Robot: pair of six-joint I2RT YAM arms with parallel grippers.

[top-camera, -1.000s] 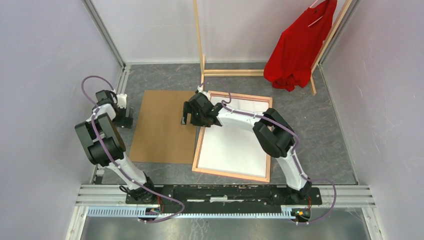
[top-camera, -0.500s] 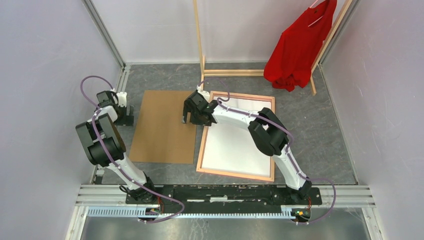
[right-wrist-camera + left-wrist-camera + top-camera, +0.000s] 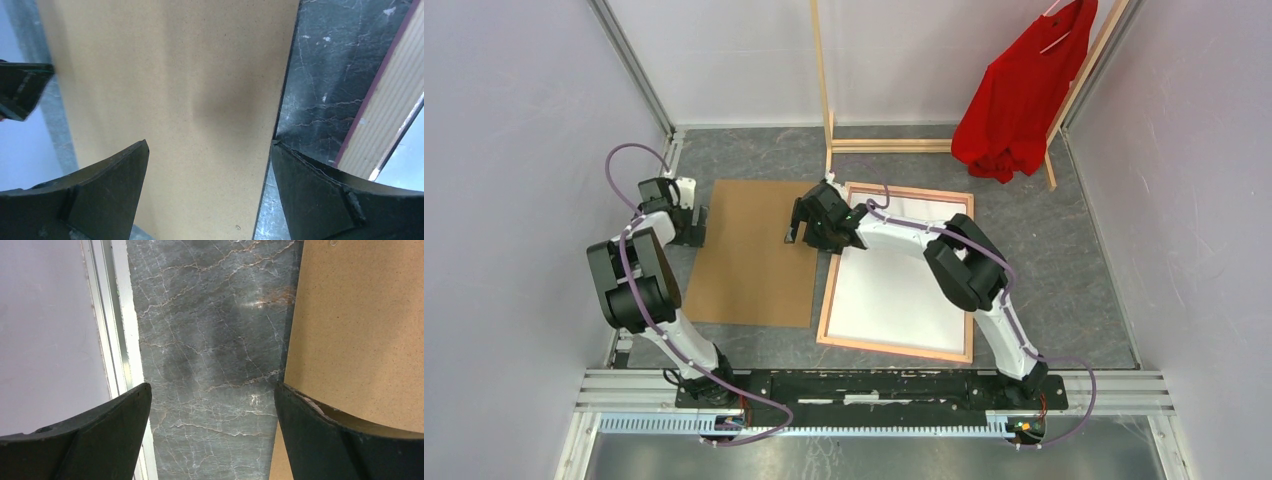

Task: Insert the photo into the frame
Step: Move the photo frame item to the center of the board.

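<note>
The frame (image 3: 894, 348) lies flat at centre right, its light wood edges up; its edge also shows in the right wrist view (image 3: 385, 105). A white sheet (image 3: 894, 290) fills it, and no printed coast picture shows. The brown board backing (image 3: 754, 250) lies flat on the floor left of the frame. My right gripper (image 3: 800, 232) is open over the board's right edge (image 3: 175, 75), its gap (image 3: 210, 145) holding nothing. My left gripper (image 3: 694, 228) is open at the board's far left edge (image 3: 360, 330), its gap (image 3: 212, 390) over bare floor.
A tall bare-wood clothes rack (image 3: 824, 90) stands at the back with a red shirt (image 3: 1019, 95) hanging at its right. Walls close in on both sides. A metal rail (image 3: 117, 340) runs along the left wall close to my left gripper.
The frame's near end has swung a little to the right, away from the board. My left gripper has moved right, up to the board's left edge. My right gripper has stayed about where it was.
</note>
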